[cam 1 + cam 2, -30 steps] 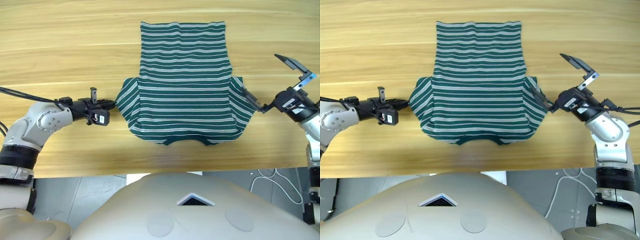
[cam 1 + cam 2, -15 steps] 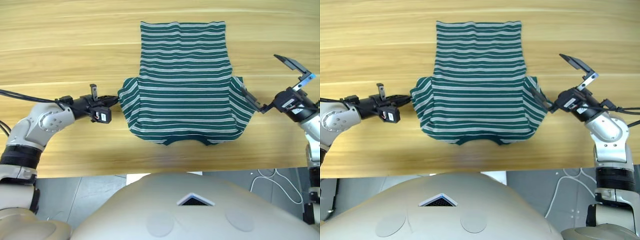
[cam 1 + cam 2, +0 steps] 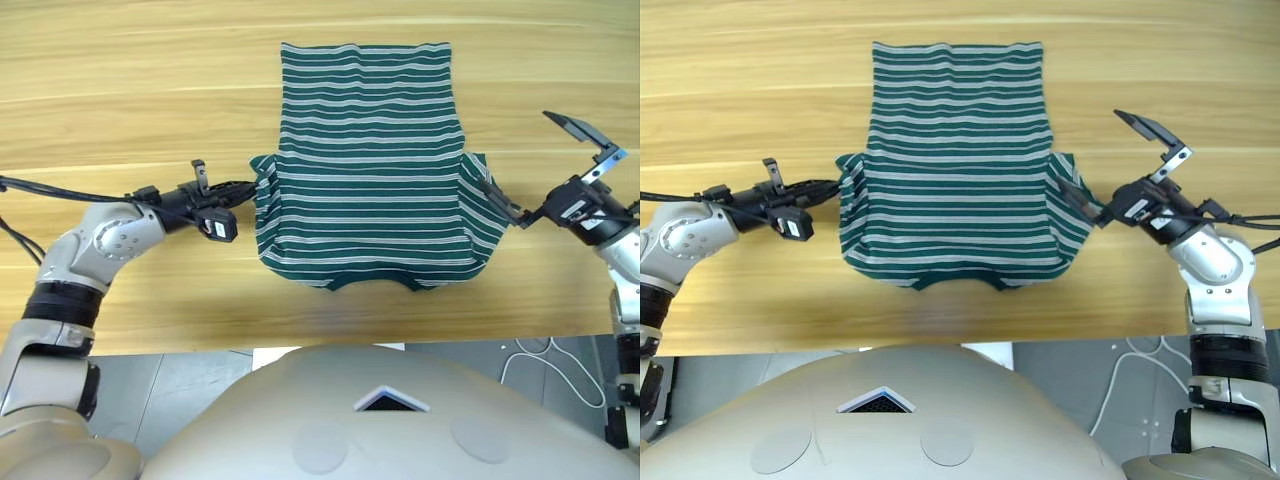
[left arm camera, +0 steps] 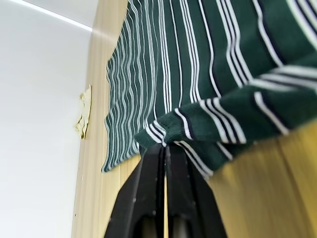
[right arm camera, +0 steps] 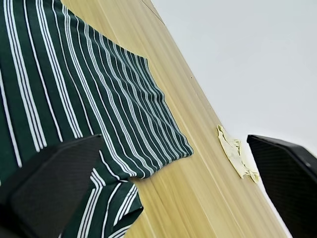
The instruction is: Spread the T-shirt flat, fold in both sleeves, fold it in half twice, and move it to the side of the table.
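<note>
A green T-shirt [image 3: 365, 160] with white stripes lies on the wooden table [image 3: 120, 90], collar toward me and hem at the far side. My left gripper [image 3: 245, 186] is shut on the edge of the left sleeve [image 3: 266, 180], which is drawn in against the shirt's body. The left wrist view has the closed fingertips [image 4: 165, 147] pinching a striped fold of cloth. My right gripper [image 3: 530, 160] stands open beside the right sleeve [image 3: 475, 200]. Its lower finger is at the sleeve's edge and its upper finger is raised above the table.
Bare tabletop stretches to the left and right of the shirt and beyond its hem. The table's front edge [image 3: 150, 350] runs just below the collar. A small yellowish scrap [image 5: 237, 152] sits at the table's far edge. Cables [image 3: 540, 365] lie on the floor at lower right.
My left gripper has moved right with the left sleeve, pulling it in toward the shirt's body. The right gripper has hardly shifted and stays open.
</note>
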Controlling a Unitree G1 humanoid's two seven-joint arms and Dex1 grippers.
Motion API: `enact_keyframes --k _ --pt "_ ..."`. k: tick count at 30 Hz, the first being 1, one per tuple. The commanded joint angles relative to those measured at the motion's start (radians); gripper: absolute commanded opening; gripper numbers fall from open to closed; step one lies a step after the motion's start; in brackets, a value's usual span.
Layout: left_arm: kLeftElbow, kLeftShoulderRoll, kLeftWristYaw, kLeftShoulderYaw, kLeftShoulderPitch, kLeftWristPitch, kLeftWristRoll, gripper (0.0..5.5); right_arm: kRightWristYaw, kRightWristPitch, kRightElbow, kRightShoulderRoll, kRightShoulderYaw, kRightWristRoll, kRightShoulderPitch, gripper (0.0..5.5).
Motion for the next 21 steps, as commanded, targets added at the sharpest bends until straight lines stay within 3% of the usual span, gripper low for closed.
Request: enact_keyframes --k 1,21 --pt "0.030 -0.044 0.001 -0.038 -0.051 -0.017 0.013 0.03 0.006 -0.006 -0.003 0.011 0.005 -0.003 -0.015 5.40" --pt "0.109 -0.207 -0.008 -0.171 -0.194 -0.057 0.056 0.03 0.015 -0.008 -0.012 0.013 -0.003 0.004 -0.006 5.40"
